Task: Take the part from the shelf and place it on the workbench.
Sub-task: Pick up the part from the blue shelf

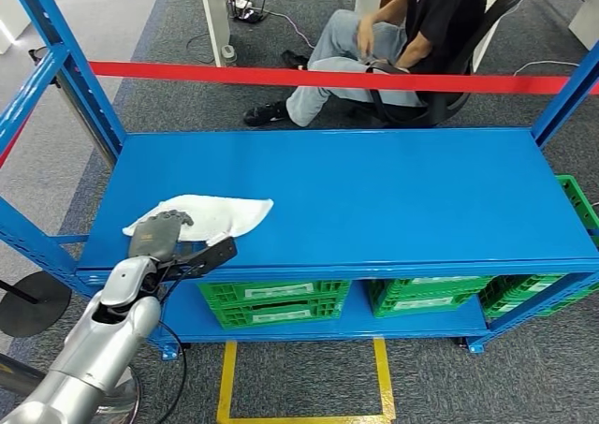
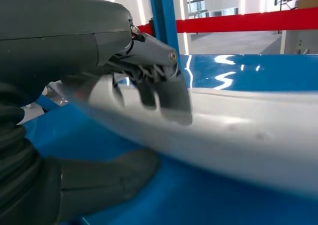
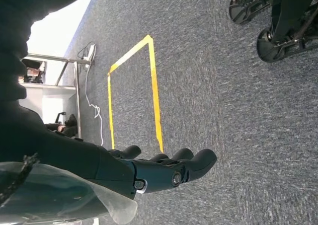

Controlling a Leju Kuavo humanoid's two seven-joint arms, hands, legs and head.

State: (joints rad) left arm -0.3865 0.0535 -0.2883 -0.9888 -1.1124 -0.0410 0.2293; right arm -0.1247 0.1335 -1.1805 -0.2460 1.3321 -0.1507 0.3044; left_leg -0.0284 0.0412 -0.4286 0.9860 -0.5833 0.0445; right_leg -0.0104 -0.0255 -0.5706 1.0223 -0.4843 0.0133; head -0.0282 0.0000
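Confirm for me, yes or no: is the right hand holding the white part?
No. The right hand hangs over the carpet with nothing in its fingers; the white part lies on the shelf.

you see the white, flat, elongated part (image 1: 205, 215) lying on the blue shelf's (image 1: 396, 199) top deck near its front left corner, one end under the left hand (image 1: 161, 234).

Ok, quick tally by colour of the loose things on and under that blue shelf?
White part on the top shelf, under the left robot hand: 1
Green crates below and at the right end: at least 3
Total: at least 4
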